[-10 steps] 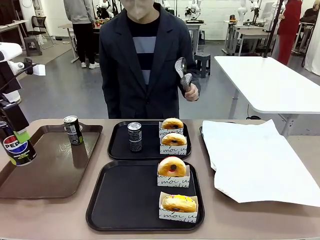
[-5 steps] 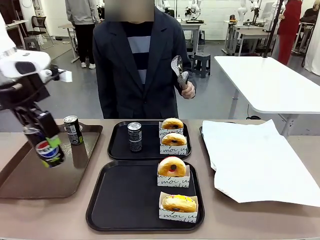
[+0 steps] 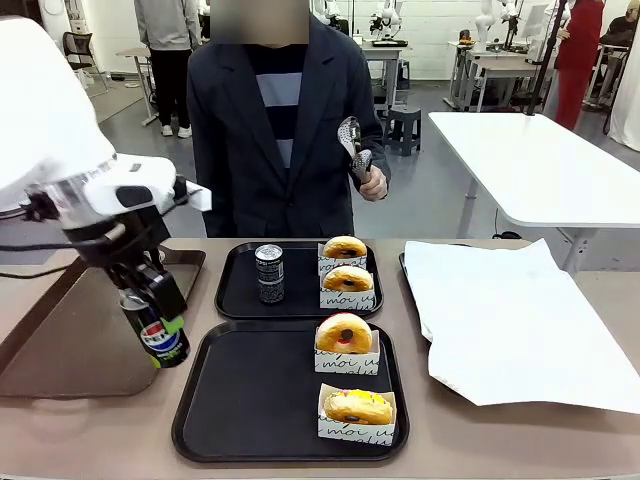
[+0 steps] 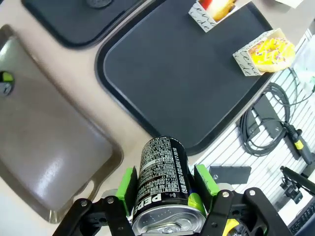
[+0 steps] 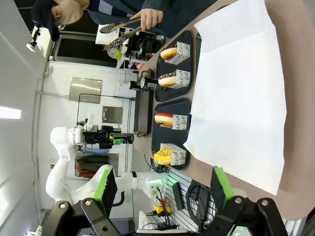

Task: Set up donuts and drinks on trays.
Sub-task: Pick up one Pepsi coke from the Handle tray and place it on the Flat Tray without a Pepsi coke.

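While its green pads press both sides of the slim black Pepsi can (image 3: 158, 335), the left gripper (image 3: 155, 322) hangs over the smooth brown tray (image 3: 70, 350). Just beside it lies the near black tray (image 3: 250, 400), rounded and rimmed, bearing two glazed ring donuts (image 3: 345, 334) in paper sleeves. The right gripper (image 5: 162, 189) is spread wide, empty, above crinkled white paper (image 5: 236, 93).

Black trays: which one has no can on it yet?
The near tray: two donuts, no can. The far tray holds a dark can. The Pepsi can is in the left gripper.
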Controlling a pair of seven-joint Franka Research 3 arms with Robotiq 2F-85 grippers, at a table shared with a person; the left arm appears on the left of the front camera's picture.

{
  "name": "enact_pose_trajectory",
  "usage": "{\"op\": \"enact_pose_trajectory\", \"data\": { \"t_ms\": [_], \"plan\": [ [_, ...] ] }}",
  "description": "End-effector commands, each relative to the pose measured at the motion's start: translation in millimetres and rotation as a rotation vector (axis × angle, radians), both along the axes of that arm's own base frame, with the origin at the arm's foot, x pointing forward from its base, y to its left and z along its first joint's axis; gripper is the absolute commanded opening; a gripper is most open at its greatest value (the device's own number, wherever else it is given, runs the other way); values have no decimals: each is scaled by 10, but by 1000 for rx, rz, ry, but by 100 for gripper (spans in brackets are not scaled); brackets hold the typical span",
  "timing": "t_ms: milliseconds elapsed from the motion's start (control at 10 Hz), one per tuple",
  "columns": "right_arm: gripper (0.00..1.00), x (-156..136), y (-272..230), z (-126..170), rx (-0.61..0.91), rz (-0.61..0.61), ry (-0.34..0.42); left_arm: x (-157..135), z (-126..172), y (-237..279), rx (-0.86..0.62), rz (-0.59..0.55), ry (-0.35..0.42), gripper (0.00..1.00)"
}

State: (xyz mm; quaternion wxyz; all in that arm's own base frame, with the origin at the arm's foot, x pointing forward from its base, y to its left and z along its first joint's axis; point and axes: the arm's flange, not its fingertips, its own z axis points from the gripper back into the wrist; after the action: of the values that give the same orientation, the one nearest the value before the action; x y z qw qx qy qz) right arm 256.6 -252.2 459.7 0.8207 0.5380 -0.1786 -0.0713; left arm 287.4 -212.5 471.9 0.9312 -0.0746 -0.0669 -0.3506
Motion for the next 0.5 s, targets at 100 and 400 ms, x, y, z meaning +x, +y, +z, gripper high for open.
{"op": "enact_pose_trajectory", "data": {
  "t_ms": [100,400],
  "plan": [
    [100,8,-8,2,13,3,-24,113,-291,-352,37,-71,-9,60],
    [100,8,-8,2,13,3,-24,417,-493,-578,76,-69,55,60]
  ]
}}
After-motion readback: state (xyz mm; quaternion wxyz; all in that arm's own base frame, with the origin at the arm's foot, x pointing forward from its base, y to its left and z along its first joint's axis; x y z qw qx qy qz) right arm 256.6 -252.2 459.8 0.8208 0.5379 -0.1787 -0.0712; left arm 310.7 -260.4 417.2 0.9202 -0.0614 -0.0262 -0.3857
